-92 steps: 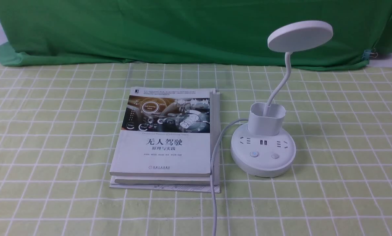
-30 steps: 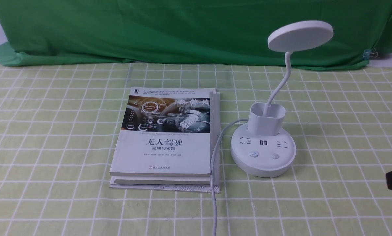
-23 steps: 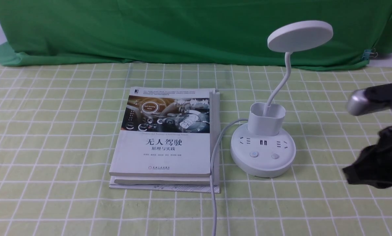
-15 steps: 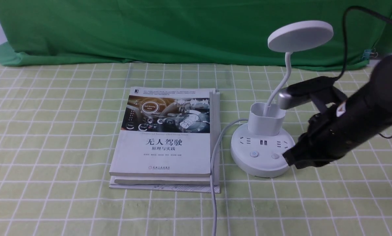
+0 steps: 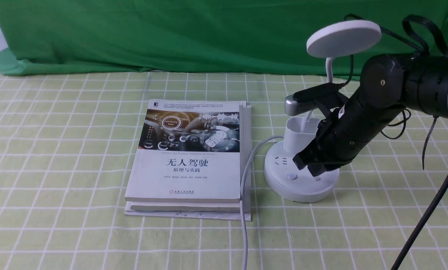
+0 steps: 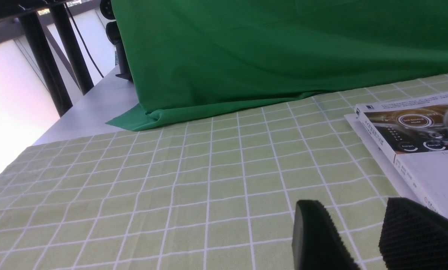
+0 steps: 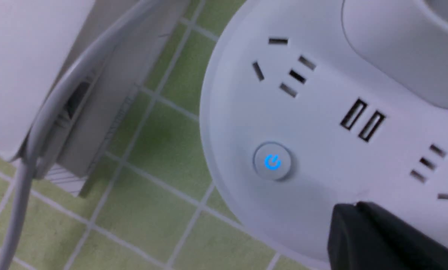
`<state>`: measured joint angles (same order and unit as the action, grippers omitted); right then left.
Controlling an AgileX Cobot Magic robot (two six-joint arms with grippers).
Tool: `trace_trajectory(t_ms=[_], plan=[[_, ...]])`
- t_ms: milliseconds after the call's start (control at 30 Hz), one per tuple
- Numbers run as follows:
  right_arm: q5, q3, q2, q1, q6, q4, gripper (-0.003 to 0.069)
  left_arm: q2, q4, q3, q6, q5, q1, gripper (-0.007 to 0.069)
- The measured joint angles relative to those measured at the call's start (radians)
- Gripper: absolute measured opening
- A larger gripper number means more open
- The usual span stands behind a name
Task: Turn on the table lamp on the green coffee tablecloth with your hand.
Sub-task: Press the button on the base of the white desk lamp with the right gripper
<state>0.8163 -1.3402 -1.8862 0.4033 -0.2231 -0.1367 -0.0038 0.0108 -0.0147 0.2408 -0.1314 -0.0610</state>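
**Item 1, right hand** [image 5: 314, 171]: shut tight, holding nothing. A second ago it was barely inside the front view's right edge. Now it tips down onto the round base of the table lamp [image 5: 283, 183], where the right-hand button lay. I judge the press is imminent; I cannot confirm contact.

**Item 2, table lamp:** on the green coffee tablecloth [image 5: 59, 150], just right of the book [image 5: 188, 176], with the cord [image 5: 244, 180] between them.

**Item 3, views:** only the wrist view shows the power button [image 7: 272, 162] lit blue, clear of my fingertips [image 7: 373, 236]. Only the front view shows the disc head [image 5: 343, 33], not glowing.

**Item 4, left hand** [image 6: 362, 240]: open, empty, low over the cloth.
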Motion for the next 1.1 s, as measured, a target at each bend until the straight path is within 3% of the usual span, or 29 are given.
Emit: trace_trajectory(t_ms=[1100], plan=[[-0.006, -0.002, -0.024, 0.000, 0.052, 0.050, 0.0031, 0.000, 0.000, 0.000, 0.000, 0.000, 0.000, 0.0241]])
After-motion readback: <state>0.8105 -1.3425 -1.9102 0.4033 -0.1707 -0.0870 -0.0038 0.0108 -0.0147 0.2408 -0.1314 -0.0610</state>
